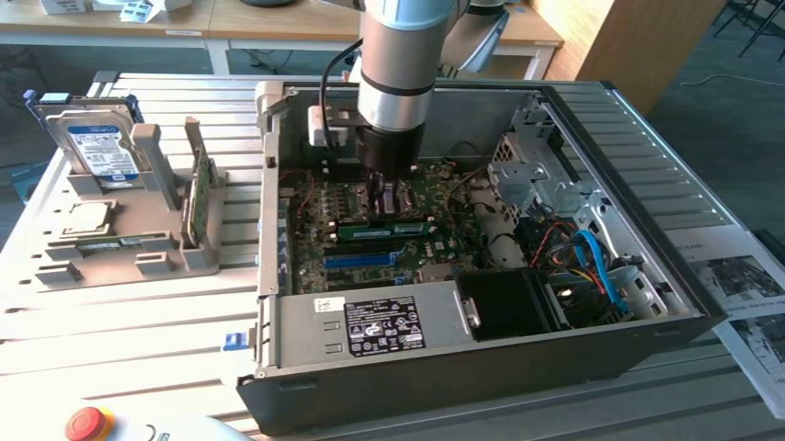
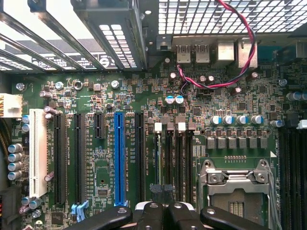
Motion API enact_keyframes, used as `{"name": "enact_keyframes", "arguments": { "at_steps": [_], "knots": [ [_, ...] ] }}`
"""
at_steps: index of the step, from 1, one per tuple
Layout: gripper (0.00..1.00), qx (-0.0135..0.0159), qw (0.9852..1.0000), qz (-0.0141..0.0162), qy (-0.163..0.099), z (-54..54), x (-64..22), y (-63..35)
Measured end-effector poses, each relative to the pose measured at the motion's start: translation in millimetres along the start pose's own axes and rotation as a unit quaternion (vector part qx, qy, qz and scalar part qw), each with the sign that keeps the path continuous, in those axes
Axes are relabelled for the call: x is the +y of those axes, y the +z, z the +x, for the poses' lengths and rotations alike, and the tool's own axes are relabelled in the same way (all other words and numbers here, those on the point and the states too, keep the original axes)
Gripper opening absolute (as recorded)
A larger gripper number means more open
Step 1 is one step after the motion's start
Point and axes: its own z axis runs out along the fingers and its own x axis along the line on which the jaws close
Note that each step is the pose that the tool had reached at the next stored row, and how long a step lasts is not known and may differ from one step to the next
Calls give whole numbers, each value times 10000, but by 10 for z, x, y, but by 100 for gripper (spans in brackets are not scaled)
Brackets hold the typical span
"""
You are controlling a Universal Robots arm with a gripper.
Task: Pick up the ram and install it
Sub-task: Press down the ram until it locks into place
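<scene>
Ram stick (image 1: 399, 227) sits seated in a motherboard (image 1: 368, 243) slot inside the open PC case (image 1: 491, 367), just under the arm; the wrist view looks edge-on at it (image 2: 159, 163) among the black memory slots. Risk: if one end isn't latched, pressing off-centre could tilt the stick or flex the board; red-black wires (image 2: 240, 57) run nearby. Gripper (image 2: 163, 211) fingers closed together, holding nothing, hovering just above the stick's end, contact unclear.

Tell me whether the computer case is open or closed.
Open. The computer case lies with no side panel on top, so the motherboard is exposed, and the arm's hand reaches down inside.
</scene>
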Motion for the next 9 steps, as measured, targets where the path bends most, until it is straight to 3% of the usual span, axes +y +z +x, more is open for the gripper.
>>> {"name": "enact_keyframes", "arguments": {
  "at_steps": [9],
  "knots": [
    [10,0,10000,0,0,0,1,12]
  ]
}}
